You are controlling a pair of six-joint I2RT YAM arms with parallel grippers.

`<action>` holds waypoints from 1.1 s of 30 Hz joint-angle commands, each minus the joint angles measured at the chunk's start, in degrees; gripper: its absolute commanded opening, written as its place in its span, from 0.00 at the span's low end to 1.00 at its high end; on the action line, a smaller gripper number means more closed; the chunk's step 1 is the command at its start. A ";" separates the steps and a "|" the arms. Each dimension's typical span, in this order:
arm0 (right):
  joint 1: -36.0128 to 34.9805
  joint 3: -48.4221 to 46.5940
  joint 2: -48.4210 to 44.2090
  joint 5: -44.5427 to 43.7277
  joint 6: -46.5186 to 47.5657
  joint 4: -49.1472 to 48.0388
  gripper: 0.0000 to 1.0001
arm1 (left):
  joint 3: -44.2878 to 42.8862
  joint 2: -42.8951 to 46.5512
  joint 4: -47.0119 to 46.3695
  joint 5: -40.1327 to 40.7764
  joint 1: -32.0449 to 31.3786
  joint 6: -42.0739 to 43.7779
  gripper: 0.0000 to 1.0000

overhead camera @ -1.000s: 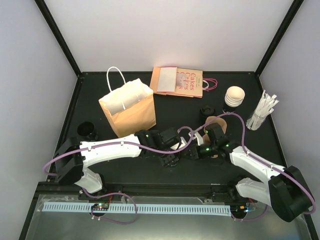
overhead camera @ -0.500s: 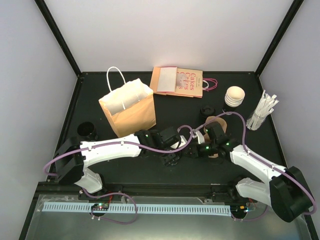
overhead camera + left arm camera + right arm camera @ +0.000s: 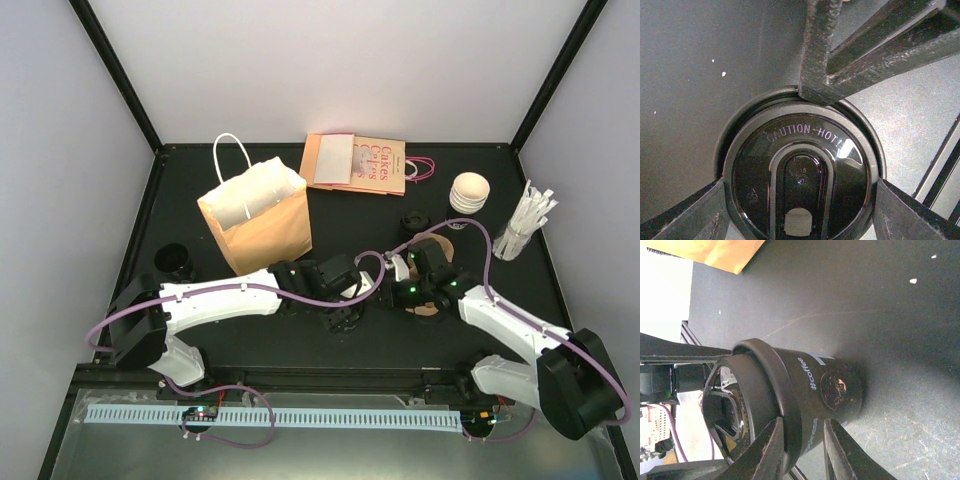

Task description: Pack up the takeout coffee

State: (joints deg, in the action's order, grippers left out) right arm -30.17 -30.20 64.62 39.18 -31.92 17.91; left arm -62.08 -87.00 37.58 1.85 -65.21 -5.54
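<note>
The takeout coffee (image 3: 800,185) stands lid up on the bench (image 3: 180,200), gripped from 2 sides. The left fingers (image 3: 685,220) are spread wide, 1 pressed against each side of the black lid. The right fingers (image 3: 765,450) are nearly together, at the lid's rim, 1 on the lid and 1 on the cup wall. The brown paper bag (image 3: 258,225) stands just behind, to the left.
</note>
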 commanded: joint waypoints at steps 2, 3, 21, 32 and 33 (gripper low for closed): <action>-0.31 -1.96 1.97 0.41 -0.45 -4.78 0.26 | 3.84 -4.05 1.28 -6.68 -0.97 0.55 0.66; -0.27 -1.97 2.22 0.57 -0.29 -4.98 0.26 | 3.96 -3.98 1.19 -6.67 -0.97 0.58 0.66; -0.32 4.22 6.95 4.05 -2.39 -9.84 0.26 | 5.12 -3.97 -0.22 -7.57 -1.52 0.53 0.65; -3.67 10.69 9.99 1.68 -2.53 -10.43 0.26 | 6.62 -4.03 -1.33 -8.34 -1.89 0.53 0.64; -3.71 10.23 9.47 1.17 -2.30 -9.44 0.25 | 6.66 -4.05 -1.36 -8.40 -1.93 0.47 0.64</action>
State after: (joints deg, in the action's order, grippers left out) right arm -29.61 -23.86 70.43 45.63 -34.61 -0.67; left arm -59.42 -85.45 36.67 2.15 -65.21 -6.28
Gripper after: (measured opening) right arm 0.258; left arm 0.742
